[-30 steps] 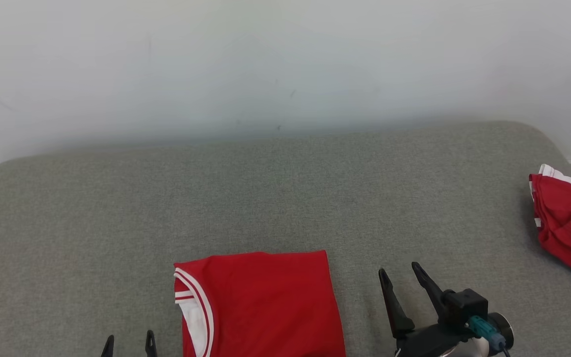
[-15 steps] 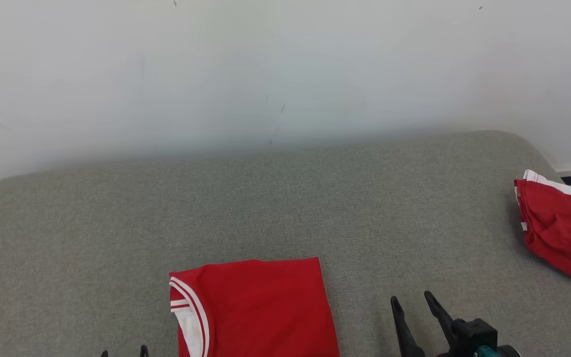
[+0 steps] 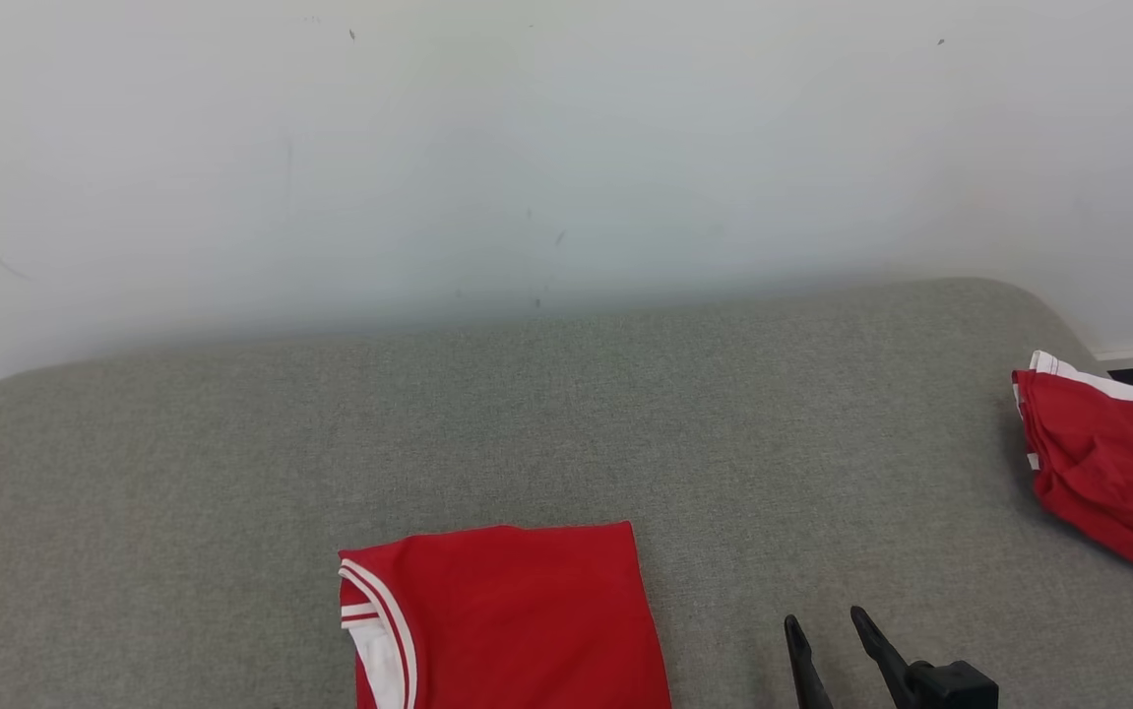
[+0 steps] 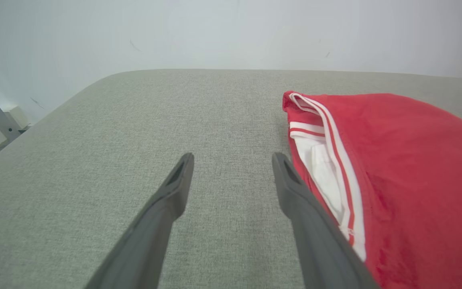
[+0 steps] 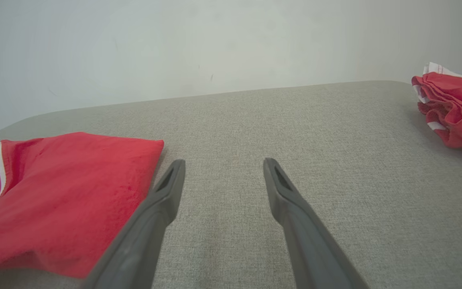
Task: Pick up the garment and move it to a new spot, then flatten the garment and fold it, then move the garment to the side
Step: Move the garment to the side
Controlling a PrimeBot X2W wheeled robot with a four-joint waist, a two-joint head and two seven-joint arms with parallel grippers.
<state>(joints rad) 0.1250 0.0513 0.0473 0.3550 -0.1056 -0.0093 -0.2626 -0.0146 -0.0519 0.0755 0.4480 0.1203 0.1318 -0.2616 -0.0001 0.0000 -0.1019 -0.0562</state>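
A second red garment with white trim lies crumpled well to the right of the right claw, at the far right edge of the grey fabric-covered tabletop. A pale wall stands beyond both claws. Only bare grey cloth lies between each claw's fingers, with nothing in their way.

The left wrist view shows the collar of the folded garment close up, just to the right of the left claw. It has white stripes and a white inner panel. The right wrist view shows the garment's plain corner just left of that claw, and the layered folds of the crumpled pile.

Both claws stand wide open, holding nothing. The folded garment is red, a neat flat rectangle, and rests between the two claws.
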